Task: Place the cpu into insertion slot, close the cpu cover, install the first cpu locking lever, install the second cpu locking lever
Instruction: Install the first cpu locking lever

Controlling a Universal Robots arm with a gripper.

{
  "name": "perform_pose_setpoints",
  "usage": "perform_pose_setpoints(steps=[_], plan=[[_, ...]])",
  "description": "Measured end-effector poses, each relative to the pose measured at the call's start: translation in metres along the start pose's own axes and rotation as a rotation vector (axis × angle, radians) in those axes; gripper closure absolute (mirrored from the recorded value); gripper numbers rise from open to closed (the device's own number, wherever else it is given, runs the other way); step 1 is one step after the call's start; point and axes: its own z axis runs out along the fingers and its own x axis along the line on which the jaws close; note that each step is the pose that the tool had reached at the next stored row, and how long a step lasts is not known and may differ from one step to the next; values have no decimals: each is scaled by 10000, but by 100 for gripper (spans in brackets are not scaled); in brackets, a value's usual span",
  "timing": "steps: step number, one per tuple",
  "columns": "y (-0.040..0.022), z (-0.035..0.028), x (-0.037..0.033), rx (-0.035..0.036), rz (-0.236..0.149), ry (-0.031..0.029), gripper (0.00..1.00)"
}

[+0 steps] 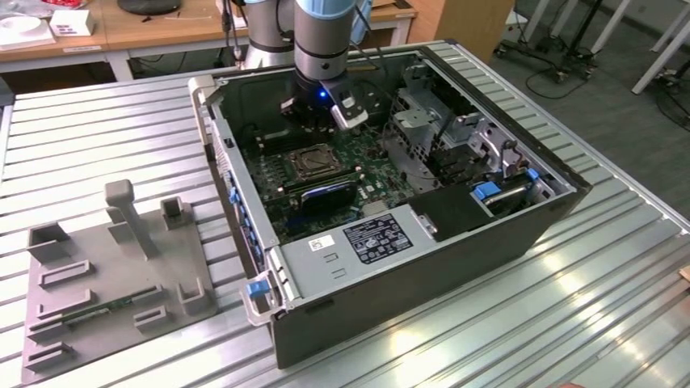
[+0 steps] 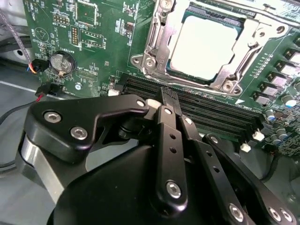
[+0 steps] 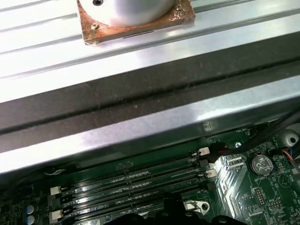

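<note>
- In the second wrist view the black metal pincer (image 2: 169,96) hangs with its fingers together, gripping nothing, tips just above the long black memory slots (image 2: 206,110).
- Just beyond the slots, the cpu (image 2: 202,43), flat, square and pale silvery, lies face up in the insertion slot (image 2: 157,44), framed by the bright metal cpu cover (image 2: 234,70).
- In the exterior view the open computer case (image 1: 431,267) stands on a ribbed metal counter (image 1: 97,137); its green motherboard (image 1: 372,182) lies flat inside, the arm (image 1: 321,48) reaching down into it.
</note>
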Motion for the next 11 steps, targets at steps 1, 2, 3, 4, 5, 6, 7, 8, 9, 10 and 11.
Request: perform_pose_setpoints(steps=[1,2,3,4,5,6,7,8,9,10,11], plan=[[0,0,0,3,0,0,90],[1,-1,0,76,-5,-14,90],[0,-1,0,213,-15,-31,90],[0,-1,0,355,-29,-43,90],[0,-2,0,515,-54,-48,90],[0,-1,0,689,-87,-55,90],[0,-1,0,880,-145,-70,90],[0,-1,0,1047,-209,-85,90],[0,-1,0,1220,-273,-97,90],[0,-2,0,1397,-334,-108,90],[0,-1,0,1559,-401,-115,90]])
